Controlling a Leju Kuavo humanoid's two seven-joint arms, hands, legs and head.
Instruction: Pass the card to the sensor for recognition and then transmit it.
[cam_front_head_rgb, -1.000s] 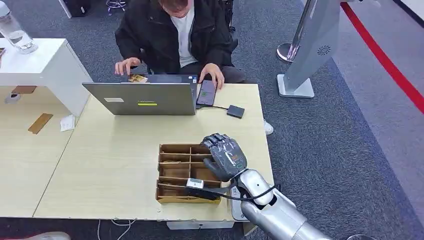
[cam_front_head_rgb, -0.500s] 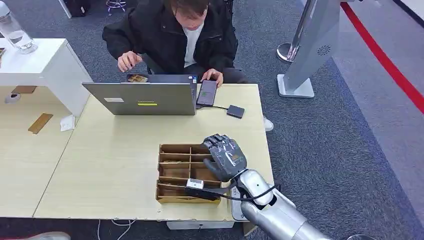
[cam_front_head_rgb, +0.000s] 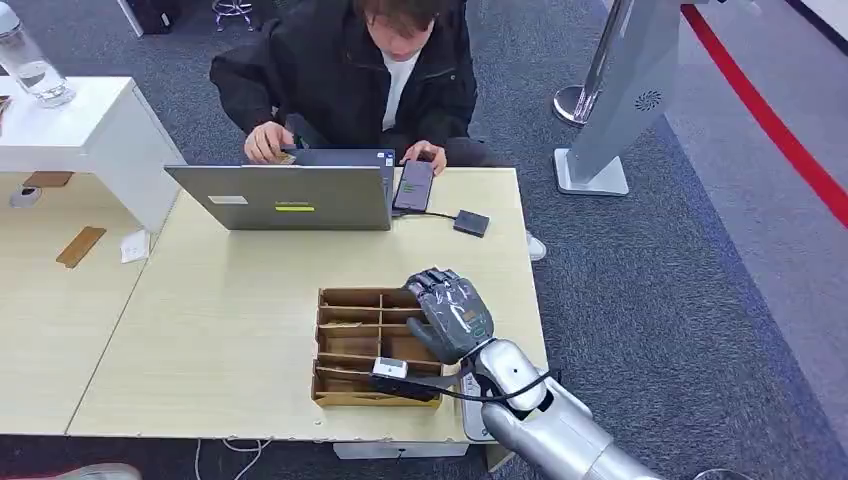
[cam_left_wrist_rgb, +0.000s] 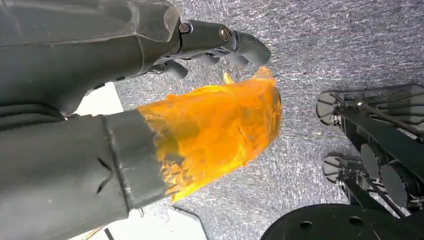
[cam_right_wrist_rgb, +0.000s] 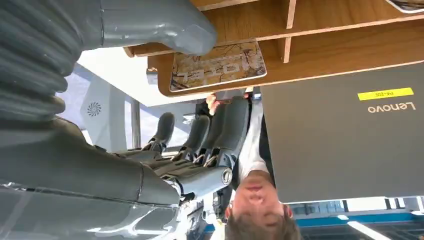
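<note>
right arm (cam_front_head_rgb: 545, 415) enters from the lower right, silver, forearm angled up and inward. right hand (cam_front_head_rgb: 450, 312) raised, back toward the head camera, fingers (cam_right_wrist_rgb: 200, 132) extended, slightly apart, holding nothing. left hand (cam_left_wrist_rgb: 90, 90): fingers (cam_left_wrist_rgb: 240, 45) loosely curled, thumb tip orange-coated.

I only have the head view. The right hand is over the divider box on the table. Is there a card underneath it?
Observer: Yes. The right wrist view shows a patterned card standing upright in one compartment of the box.
Operator: Is the right hand holding it?
Observer: No. The right hand is spread. Its thumb ends beside the card's edge, and its fingers are apart from the card.
Operator: And the left hand?
Observer: The left hand hangs over grey carpet with nothing in it. An orange covering wraps its thumb.
</note>
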